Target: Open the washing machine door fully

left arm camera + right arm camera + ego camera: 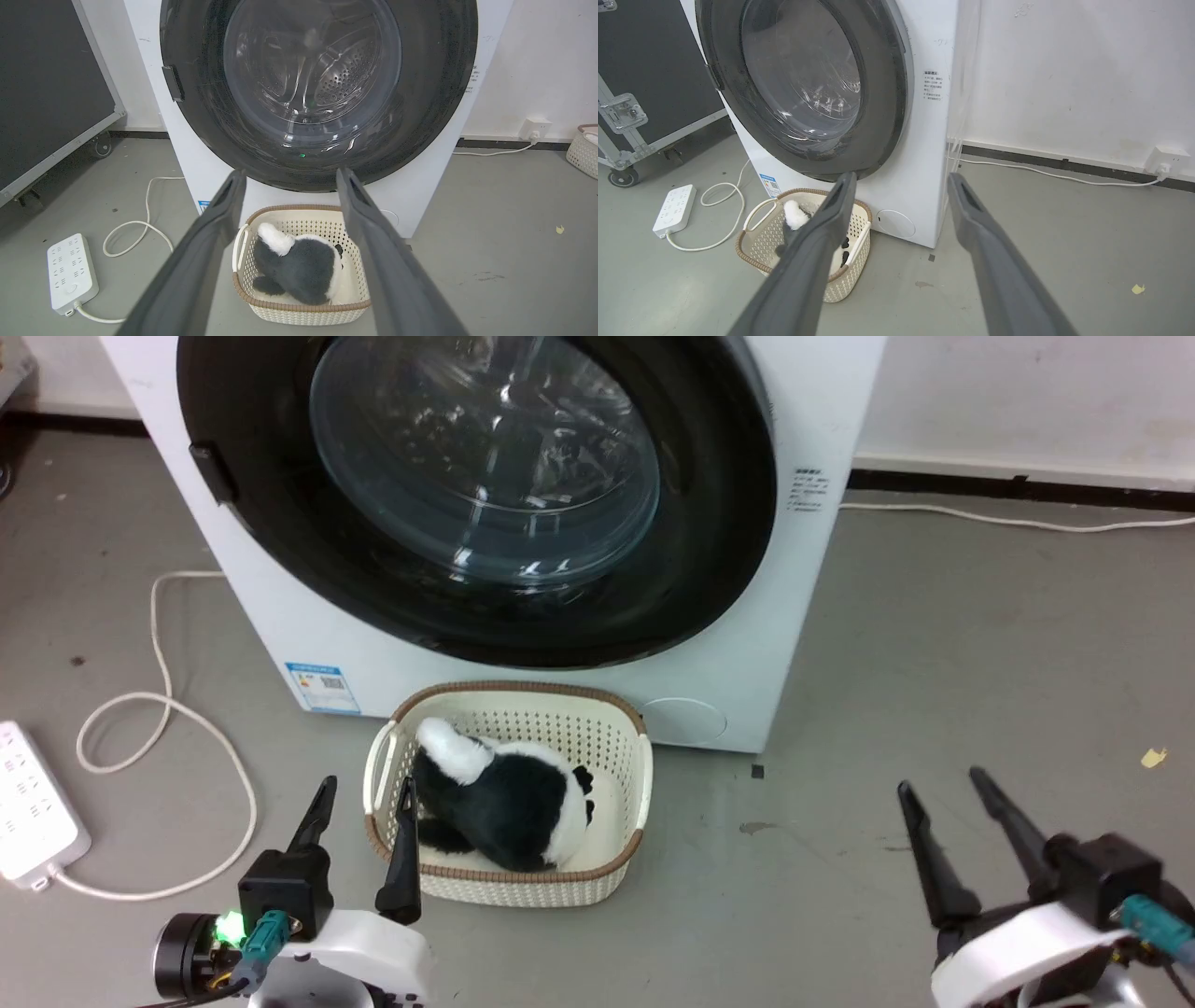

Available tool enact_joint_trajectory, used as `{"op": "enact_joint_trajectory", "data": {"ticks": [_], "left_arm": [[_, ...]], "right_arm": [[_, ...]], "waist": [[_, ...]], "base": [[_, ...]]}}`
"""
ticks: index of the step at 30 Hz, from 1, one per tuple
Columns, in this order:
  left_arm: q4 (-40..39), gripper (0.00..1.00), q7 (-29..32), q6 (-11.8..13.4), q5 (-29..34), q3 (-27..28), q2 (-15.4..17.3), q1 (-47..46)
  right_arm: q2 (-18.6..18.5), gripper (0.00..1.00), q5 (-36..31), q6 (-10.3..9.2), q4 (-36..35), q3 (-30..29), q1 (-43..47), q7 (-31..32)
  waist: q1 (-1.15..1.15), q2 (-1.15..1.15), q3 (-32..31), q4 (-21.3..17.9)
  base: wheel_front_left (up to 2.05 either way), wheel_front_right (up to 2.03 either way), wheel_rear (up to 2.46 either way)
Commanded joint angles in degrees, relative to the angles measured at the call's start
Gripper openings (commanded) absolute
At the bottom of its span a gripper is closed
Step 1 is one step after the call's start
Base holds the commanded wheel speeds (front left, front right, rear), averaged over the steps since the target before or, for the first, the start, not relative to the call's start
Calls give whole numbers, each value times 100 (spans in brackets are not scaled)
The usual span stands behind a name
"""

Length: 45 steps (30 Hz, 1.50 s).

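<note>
The washing machine door (719, 504) is sitting closed, flat against the front of the washing machine (831, 420), which is standing at the far edge of the floor (980, 663) by the wall. The left gripper (369, 784) is hovering released, fingers spread, near the left corner of a basket (644, 747) that is holding a plush toy (509, 803). The right gripper (939, 780) is hanging released too, well apart from the door, grasping nothing.

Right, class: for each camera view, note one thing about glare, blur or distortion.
Head view: bright streaks of glare across the washing machine door. Left wrist view: weaker glare, so the drum shows through the glass; the left gripper looms large and soft. Right wrist view: the washing machine leans, likely wide-angle tilt.
</note>
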Motion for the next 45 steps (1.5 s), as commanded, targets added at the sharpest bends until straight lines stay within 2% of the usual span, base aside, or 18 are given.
{"op": "enact_joint_trajectory", "data": {"ticks": [1, 11, 12, 13, 14, 34, 45], "left_arm": [[-41, 100, -65, 40, -60, -35, 1, -79], [-102, 100, -172, 70, -124, -74, 2, -184], [-108, 100, -184, 72, -131, -78, 2, -195], [-114, 100, -196, 76, -138, -82, 2, -205], [-123, 100, -220, 84, -150, -93, 2, -223], [-241, 100, -447, 148, -282, -192, 2, -433], [-342, 100, -579, 131, -199, -297, 2, -563]], "right_arm": [[-88, 100, 227, -2, -47, -2, -167, -48], [-233, 100, 1224, -2, -107, -131, -553, 42], [-240, 92, 1340, -2, -103, -154, -598, 64], [-249, 32, 1446, -3, -97, -173, -645, 90], [-261, 0, 1663, -3, -89, -204, -746, 150], [-251, 0, 3324, -4, 528, -433, -2169, 1061], [-204, 0, 4276, -4, 1503, -754, -3445, 1542]], "waist": [[-1, 0, 53, 35], [-1, 0, 265, 167], [-1, 0, 285, 181], [-1, 0, 304, 194], [-1, 0, 346, 220], [-1, 0, 863, 476], [-1, 0, 1256, 729]], "base": [[0, 0, 0], [0, 0, 0], [0, 0, 0], [0, 0, 0], [0, 0, 0], [0, 0, 0], [0, 0, 0]]}}
